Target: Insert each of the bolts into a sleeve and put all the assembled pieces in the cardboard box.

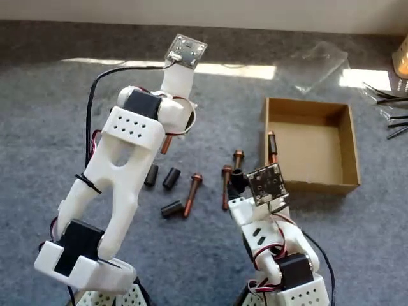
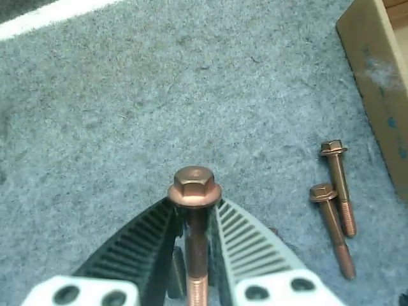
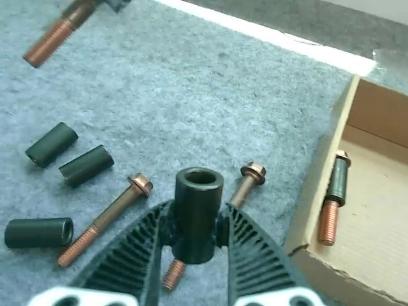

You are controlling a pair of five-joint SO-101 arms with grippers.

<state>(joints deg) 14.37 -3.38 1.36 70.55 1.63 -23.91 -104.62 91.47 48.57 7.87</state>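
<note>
My left gripper is shut on a copper bolt and holds it above the carpet, left of the cardboard box. Just left of the box, my right gripper is shut on a black sleeve, bore end out. One assembled bolt and sleeve lies inside the box by its left wall. On the carpet lie three loose sleeves and three loose bolts.
The grey carpet covers the whole work area. A clear plastic bag lies behind the box. Dark tools lie at the right edge. The box's corner stands close to two of the loose bolts.
</note>
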